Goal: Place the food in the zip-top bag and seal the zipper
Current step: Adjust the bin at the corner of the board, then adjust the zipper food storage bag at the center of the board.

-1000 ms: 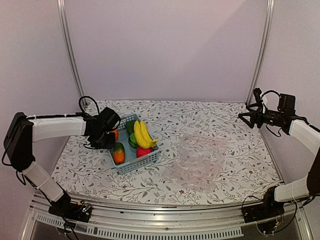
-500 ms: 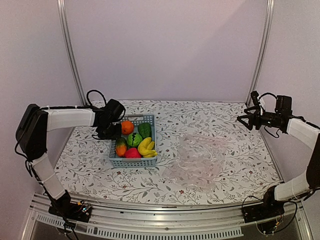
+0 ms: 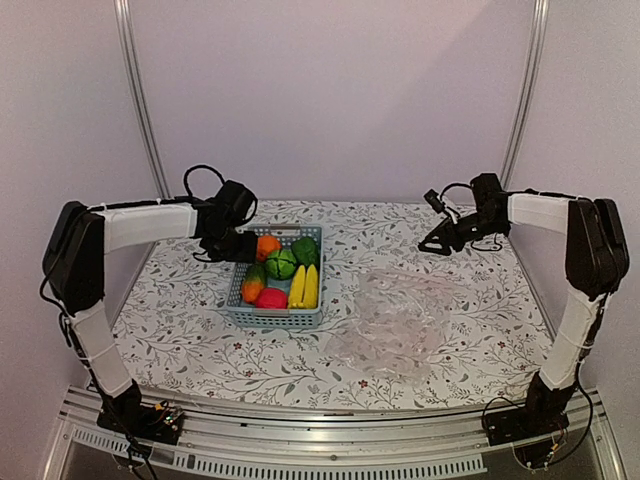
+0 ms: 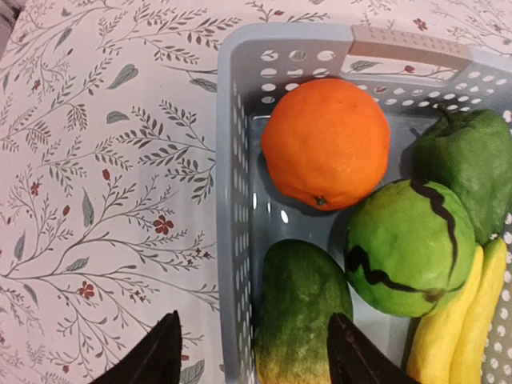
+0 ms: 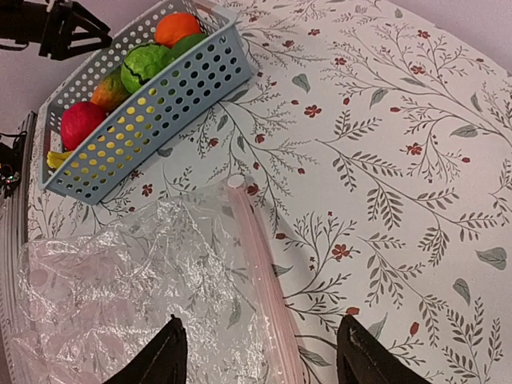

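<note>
The food lies in a light-blue basket (image 3: 275, 318): an orange (image 4: 326, 144), a green ball with black lines (image 4: 404, 248), a green-orange piece (image 4: 300, 312), yellow bananas (image 3: 304, 287) and a red piece (image 3: 271, 298). My left gripper (image 4: 252, 360) is open at the basket's far left corner, its fingers on either side of the basket wall (image 4: 232, 160) and the green-orange piece. The clear zip-top bag (image 3: 400, 320) lies flat and crinkled to the right of the basket. Its pinkish zipper (image 5: 260, 264) runs between the fingers of my open right gripper (image 5: 260, 360), which hovers above it.
A floral cloth (image 3: 470, 300) covers the table. Metal frame posts (image 3: 140, 100) stand at the back corners, with a plain wall behind. The basket (image 5: 160, 96) sits close to the bag's left side.
The basket has turned and slid toward the back, and my left gripper has let go of its wall and opened. My right arm swung in from the far right to the bag's zipper edge.
</note>
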